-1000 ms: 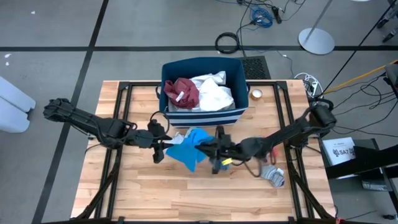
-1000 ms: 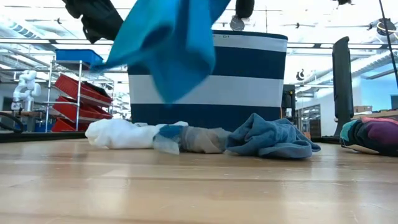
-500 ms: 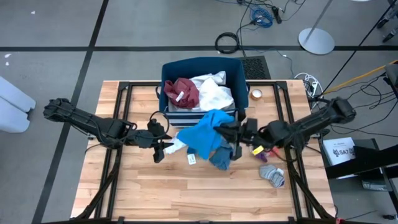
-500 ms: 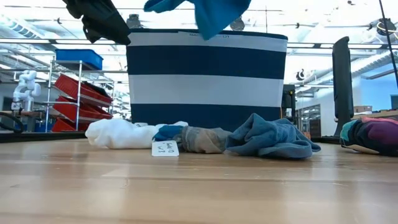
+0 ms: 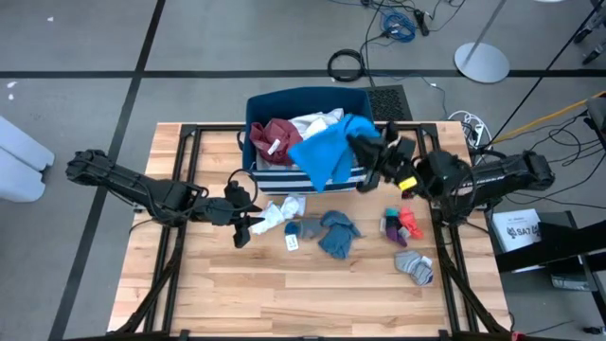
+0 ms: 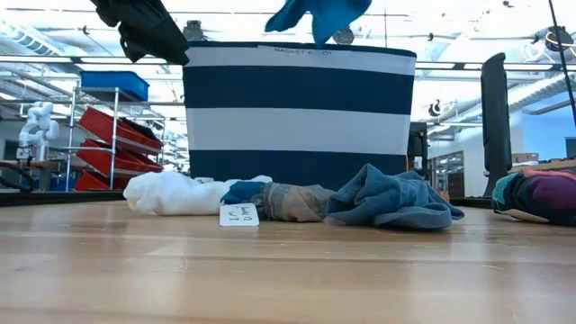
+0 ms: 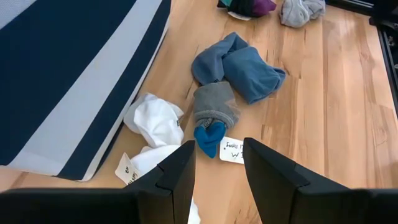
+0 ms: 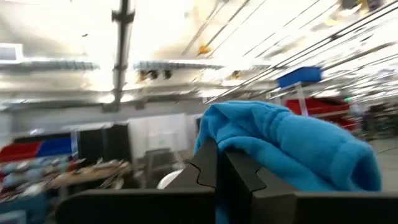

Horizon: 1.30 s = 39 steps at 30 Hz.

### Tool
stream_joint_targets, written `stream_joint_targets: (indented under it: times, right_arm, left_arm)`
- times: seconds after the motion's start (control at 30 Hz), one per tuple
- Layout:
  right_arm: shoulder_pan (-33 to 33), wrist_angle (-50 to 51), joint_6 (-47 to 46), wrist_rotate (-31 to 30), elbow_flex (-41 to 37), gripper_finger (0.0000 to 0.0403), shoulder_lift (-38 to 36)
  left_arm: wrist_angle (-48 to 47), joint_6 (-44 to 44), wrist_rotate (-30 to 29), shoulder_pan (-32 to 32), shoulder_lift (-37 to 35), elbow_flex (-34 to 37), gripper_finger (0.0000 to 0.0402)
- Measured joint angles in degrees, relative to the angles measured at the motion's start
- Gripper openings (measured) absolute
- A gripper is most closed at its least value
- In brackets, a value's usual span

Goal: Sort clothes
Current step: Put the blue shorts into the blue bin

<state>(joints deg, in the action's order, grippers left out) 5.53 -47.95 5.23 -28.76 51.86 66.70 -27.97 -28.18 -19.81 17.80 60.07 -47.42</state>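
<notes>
While the right gripper hangs over the front rim of the striped bin, its jaws are clamped on a bunched corner of the bright blue garment, so the cloth drapes down from the jaws across the bin's opening and front edge; held that high, it looks placed to fall inside once the jaws let go. In the bin, beyond and below those jaws, a maroon garment and a white garment already lie together. The left gripper hovers well above the table in front of the bin with its jaws apart and nothing between them; just ahead of them lie a white piece, a grey sock with a blue toe, a paper tag and, a little farther on, a crumpled dusty-blue cloth. That pose suggests the left arm is waiting its turn over the next pieces. More small items sit well off toward the right arm's side.
</notes>
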Motion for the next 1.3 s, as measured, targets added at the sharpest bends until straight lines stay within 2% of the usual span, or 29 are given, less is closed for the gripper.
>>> stream_joint_targets:
  times: [0.2, 0.4, 0.53, 0.73, 0.97, 1.3]
  right_arm:
    - [-8.1, 0.6, -0.4, 0.0, 0.0, 0.0000, 0.2]
    - [-15.8, 7.4, -8.7, 0.2, 0.0, 0.0000, 1.8]
    - [-19.0, 10.7, -10.4, 0.3, 0.0, 0.0000, 3.9]
    - [-20.6, 19.0, -10.8, 0.4, 0.0, 0.0000, 8.3]
    - [-23.0, 31.0, -15.8, 0.1, 0.1, 0.0000, 12.2]
    - [-23.9, 37.9, -12.5, 0.7, 0.7, 0.0000, 13.1]
  left_arm:
    - [0.0, 0.0, 0.0, 0.0, 0.0, 0.0, 0.0144]
    - [0.0, 0.0, 0.0, 0.0, 0.0, 0.0, 0.0144]
    - [0.1, 0.0, 0.0, 0.0, 0.0, 0.0, 0.0144]
    - [0.1, 0.0, -0.3, 0.0, 0.0, 0.0, 0.0144]
    - [0.1, 0.0, -0.7, 0.0, 0.0, 0.0, 0.0144]
    - [0.0, 0.1, -2.0, 0.0, 0.0, 0.0, 0.0144]
